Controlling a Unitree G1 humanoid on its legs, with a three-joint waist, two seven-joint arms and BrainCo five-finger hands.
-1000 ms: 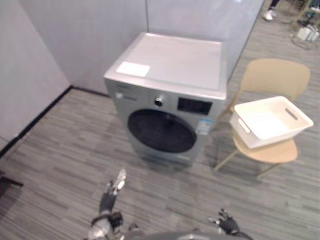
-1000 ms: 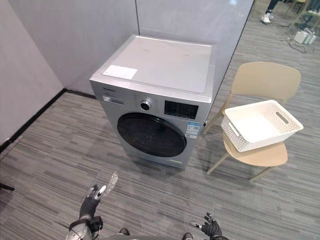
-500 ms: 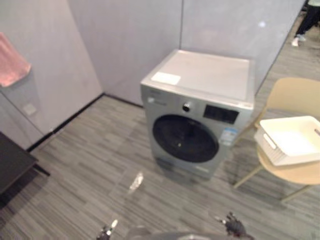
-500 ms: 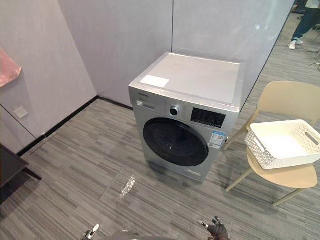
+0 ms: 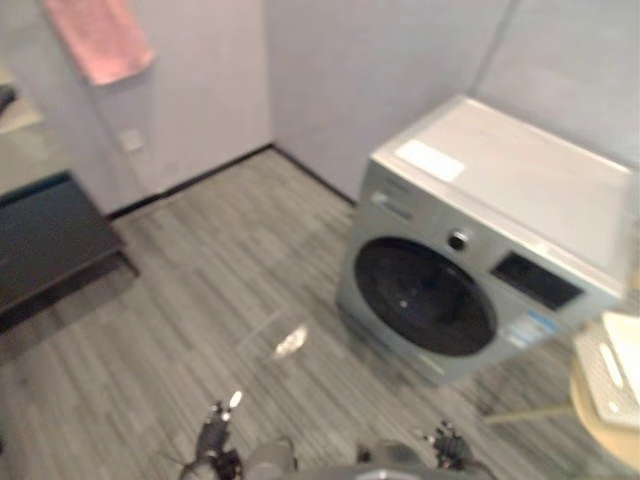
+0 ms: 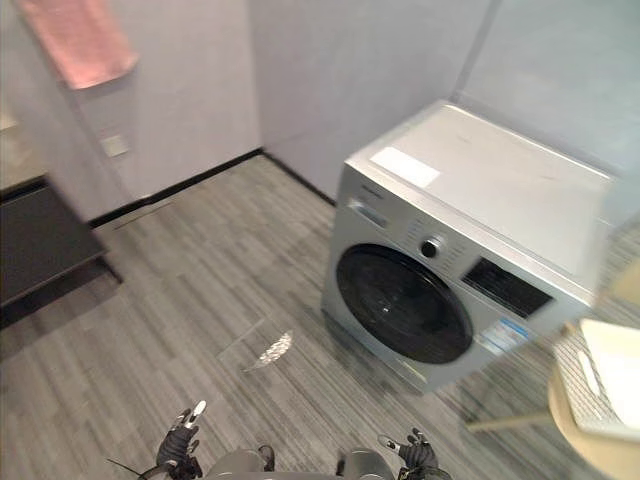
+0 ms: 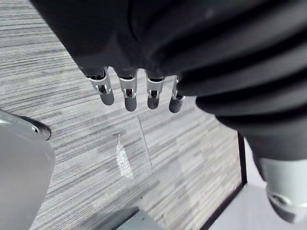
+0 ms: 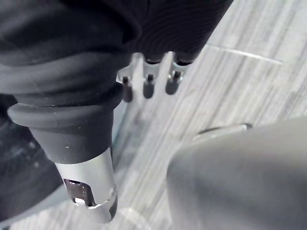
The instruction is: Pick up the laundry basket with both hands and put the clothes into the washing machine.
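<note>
The white laundry basket [image 6: 600,385] sits on a tan chair [image 6: 590,445] at the far right edge, only partly in view; I cannot see clothes in it. The silver washing machine [image 6: 470,230] stands against the wall, its round dark door [image 6: 403,303] closed. My left hand [image 6: 182,440] hangs low at the bottom left, and its fingers [image 7: 127,93] point at a slant down towards the floor, holding nothing. My right hand [image 6: 412,458] hangs at the bottom right, its fingers [image 8: 148,81] also straight and empty. Both hands are far from the basket.
A pink towel [image 6: 80,45] hangs on the left wall. A dark low table [image 6: 35,245] stands at the left. A small shiny scrap [image 6: 268,350] lies on the grey plank floor in front of the machine. Grey walls close the corner behind.
The camera has swung left: the washing machine and basket now sit further right, and the towel and dark table have come into view. Both hands stay low and empty.
</note>
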